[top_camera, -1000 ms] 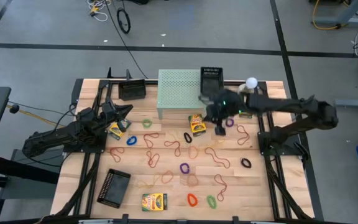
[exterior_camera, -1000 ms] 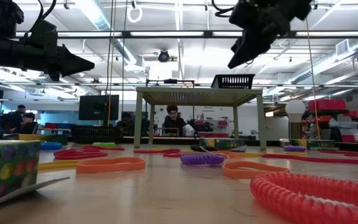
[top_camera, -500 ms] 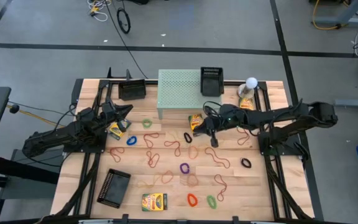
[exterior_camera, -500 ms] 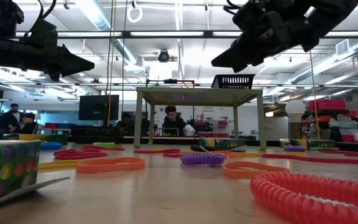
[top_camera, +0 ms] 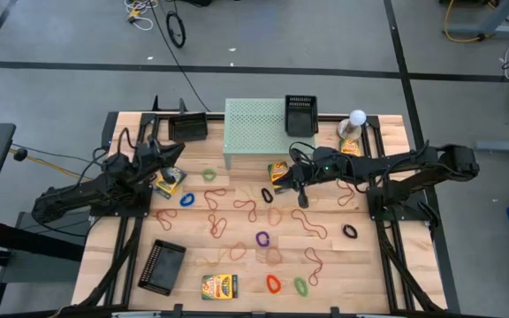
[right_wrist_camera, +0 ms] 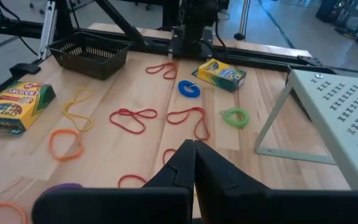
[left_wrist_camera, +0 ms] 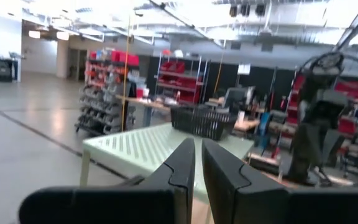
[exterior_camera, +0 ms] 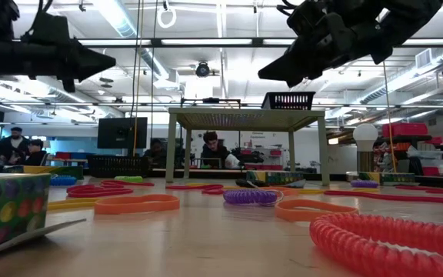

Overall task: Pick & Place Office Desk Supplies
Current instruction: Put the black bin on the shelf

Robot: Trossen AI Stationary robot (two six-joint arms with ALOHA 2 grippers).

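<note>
Two arms: you had both raised above the table, neither carrying anything.
Left gripper [top_camera: 177,152]: left of centre in the high view, fingers nearly together, beside a yellow box [top_camera: 167,184].
Rubber bands [top_camera: 237,210]: scattered loose across the middle of the wooden table [top_camera: 374,274].
Right gripper [top_camera: 283,181]: centre-right, fingers together, over another yellow box [top_camera: 281,169] just below the green stand [top_camera: 254,125].

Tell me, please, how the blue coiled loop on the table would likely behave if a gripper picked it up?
The blue coiled loop is thin and open, so probably light. Its coils suggest it would stretch and sag. Lying flat on the table, it seems unlikely to roll.
</note>
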